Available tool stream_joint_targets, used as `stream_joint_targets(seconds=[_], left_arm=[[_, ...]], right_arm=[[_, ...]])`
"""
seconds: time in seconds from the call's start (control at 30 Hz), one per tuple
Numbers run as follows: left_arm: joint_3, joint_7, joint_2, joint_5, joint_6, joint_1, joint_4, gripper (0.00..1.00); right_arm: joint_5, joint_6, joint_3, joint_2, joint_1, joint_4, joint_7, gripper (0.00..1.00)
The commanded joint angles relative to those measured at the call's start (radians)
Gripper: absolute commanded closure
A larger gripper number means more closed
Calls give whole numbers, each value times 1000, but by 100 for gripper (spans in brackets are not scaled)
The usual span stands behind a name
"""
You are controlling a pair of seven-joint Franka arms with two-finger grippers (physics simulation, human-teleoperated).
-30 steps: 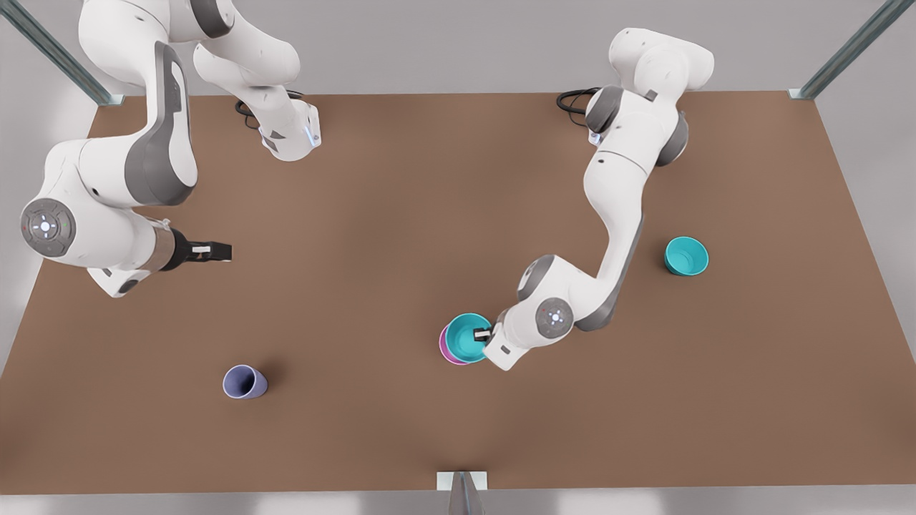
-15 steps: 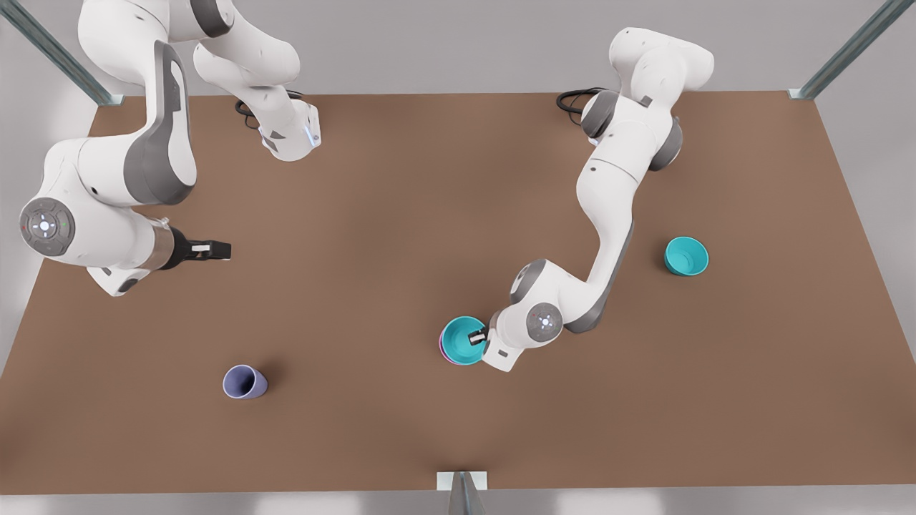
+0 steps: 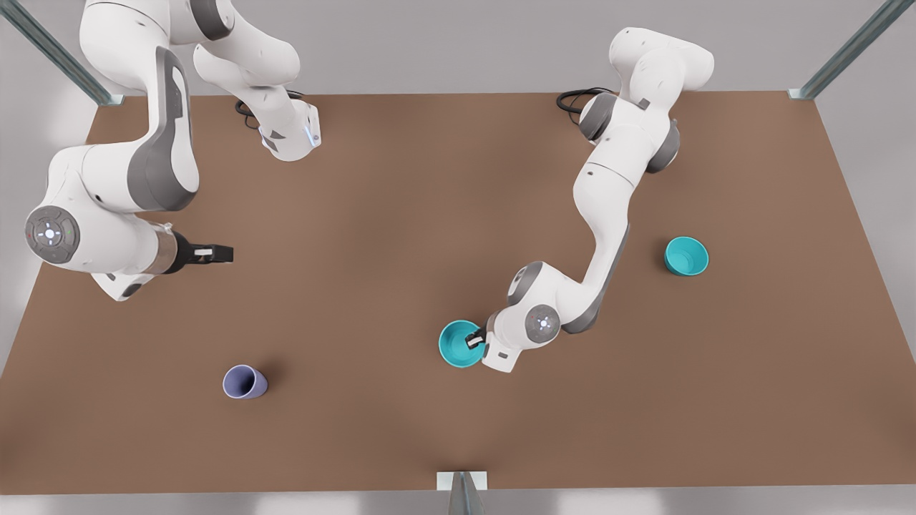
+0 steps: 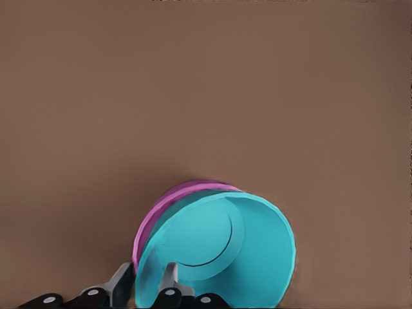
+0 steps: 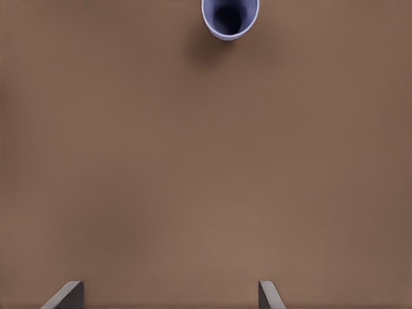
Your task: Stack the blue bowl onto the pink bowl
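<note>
**Left end effector setting blue bowl into pink bowl**

Left end effector (image 3: 475,339) is pinching the rim of the blue bowl (image 3: 459,344), one finger inside the wall and one outside, as the left wrist view is showing with the fingers (image 4: 169,283) straddling the turquoise edge. It is working near the middle of the tabletop (image 3: 401,214), toward the near edge in the front view. The blue bowl is sitting almost squarely over the pink bowl (image 4: 168,205); from the wrist view a magenta crescent is peeking out on the side away from the arm, so the nesting is looking close but perhaps not fully seated, the blue bowl tilting slightly.

The bowl is lying directly under this end effector, so the coming move is turning on a straight release and lift, not any sideways travel.

Right end effector (image 3: 215,252) is waiting on the front view's left, its fingers (image 5: 67,295) spread wide and holding nothing, far from both bowls. It is looking toward the lavender cup (image 3: 244,381). A turquoise cup (image 3: 685,256) is sitting well apart on the front view's right.
</note>
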Motion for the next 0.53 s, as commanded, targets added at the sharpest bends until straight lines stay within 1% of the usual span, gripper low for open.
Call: stream_joint_targets(seconds=[0.0,0.03,0.07,0.1,0.17,0.2,0.27,0.3,0.33,0.37,0.4,0.5], left_arm=[[0,-61,-8,6,-28,8,1,0],[9,-64,-57,38,-162,37,1,0],[14,-27,-189,141,-414,118,1,0],[15,187,-280,265,-570,174,1,0],[14,419,-381,322,-626,275,1,0],[12,579,-399,327,-667,303,1,0],[12,637,-461,328,-709,366,-8,0],[23,636,-689,319,-550,358,-365,0],[35,637,-844,315,-381,359,-610,0],[37,642,-854,287,-448,379,-576,0],[37,650,-878,266,-471,379,-571,0],[40,651,-887,247,-471,381,-551,0]], right_arm=[[1,5,0,0,0,1,2,0],[1,6,0,1,0,1,2,0],[1,6,0,2,0,1,2,0],[2,6,0,2,0,1,2,0],[2,6,0,6,0,1,2,0],[2,6,0,6,0,1,2,0],[2,6,0,6,0,1,2,0],[2,6,0,6,0,1,2,0],[2,6,0,6,0,1,2,0],[2,8,0,6,0,2,2,0],[2,8,0,6,0,2,2,0],[2,13,0,6,0,2,2,0]])
